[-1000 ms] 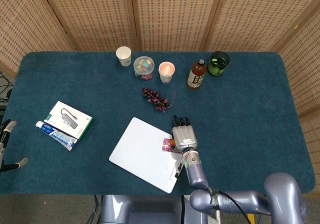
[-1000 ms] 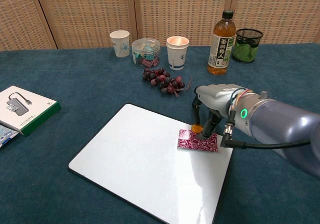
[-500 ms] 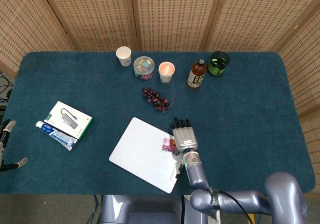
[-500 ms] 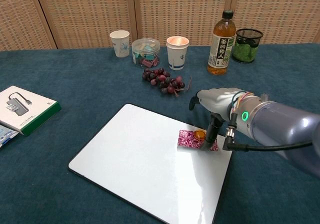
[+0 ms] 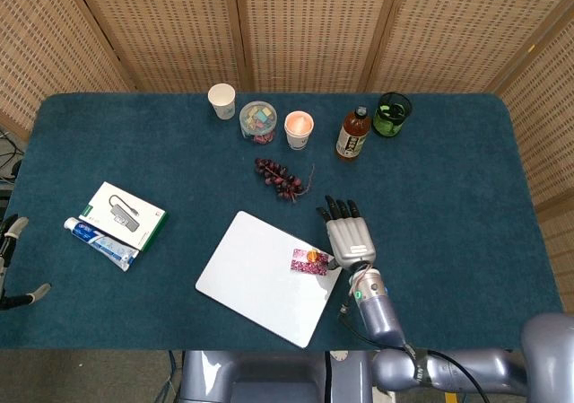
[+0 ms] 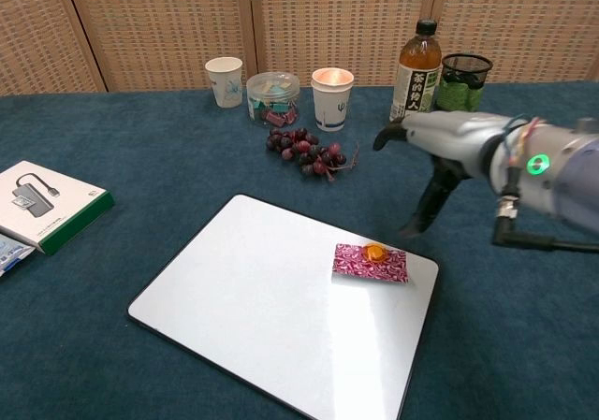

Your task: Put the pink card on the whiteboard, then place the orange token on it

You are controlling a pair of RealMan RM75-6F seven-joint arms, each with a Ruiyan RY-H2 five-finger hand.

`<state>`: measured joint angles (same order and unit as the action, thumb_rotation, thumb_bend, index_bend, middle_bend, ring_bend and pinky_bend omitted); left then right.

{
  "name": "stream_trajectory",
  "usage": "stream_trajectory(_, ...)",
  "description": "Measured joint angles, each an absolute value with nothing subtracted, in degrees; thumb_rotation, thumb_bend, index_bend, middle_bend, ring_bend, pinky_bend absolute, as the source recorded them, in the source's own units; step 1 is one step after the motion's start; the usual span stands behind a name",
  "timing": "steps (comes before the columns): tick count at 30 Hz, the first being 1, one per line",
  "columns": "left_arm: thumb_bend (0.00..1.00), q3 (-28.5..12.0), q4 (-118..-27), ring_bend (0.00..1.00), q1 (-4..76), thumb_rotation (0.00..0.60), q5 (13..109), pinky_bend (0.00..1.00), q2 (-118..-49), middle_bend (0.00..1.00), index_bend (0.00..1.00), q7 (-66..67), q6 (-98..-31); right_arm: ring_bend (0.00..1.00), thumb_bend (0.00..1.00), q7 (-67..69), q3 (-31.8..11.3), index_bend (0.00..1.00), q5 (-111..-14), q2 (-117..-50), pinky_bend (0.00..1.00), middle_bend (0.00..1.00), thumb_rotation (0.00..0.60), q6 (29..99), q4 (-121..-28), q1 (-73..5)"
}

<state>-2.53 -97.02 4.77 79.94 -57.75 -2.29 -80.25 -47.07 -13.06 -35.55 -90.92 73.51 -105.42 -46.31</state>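
I see the pink card (image 6: 371, 262) lying flat on the whiteboard (image 6: 253, 298), close to its right edge, and the orange token (image 6: 374, 252) sits on top of the card. My right hand (image 6: 447, 153) hangs above the blue cloth (image 6: 140, 139) just right of the board, touching neither card nor token; its fingers (image 5: 339, 209) are spread and it holds nothing. In the head view the same hand (image 5: 348, 234) shows palm down beside the board's right corner. Of my left hand (image 5: 11, 259) I see only a bit at the far left edge of the head view, but its fingers are spread wide open.

On the far side stand a paper cup (image 6: 224, 68), a clear tub (image 6: 273, 95), a second cup (image 6: 332, 98), a tea bottle (image 6: 416, 60) and a mesh pot (image 6: 464, 82). Grapes (image 6: 304, 152) lie between the cups and the board. At left lie a white box (image 6: 42, 203) and a tube (image 5: 100, 242).
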Motion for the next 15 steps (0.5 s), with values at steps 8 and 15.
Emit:
stream_trajectory(8,0.0,-2.3,-97.05,0.0,4.03,0.6,81.34,0.0,-57.74,0.0,0.0,-2.84,-82.14,0.0,0.0,-27.07,-5.86,0.11,-56.42,-79.27,0.0,0.0,0.6,73.92,-102.84,-36.45)
stream_trajectory(15,0.0,-2.16,-97.0,0.0,3.23,0.6,82.49,0.0,-58.38,0.0,0.0,-1.66,-84.39,0.0,0.0,-6.54,0.88,0.01,-68.61,-73.13,0.0,0.0,0.6,79.3,-93.91,-25.27)
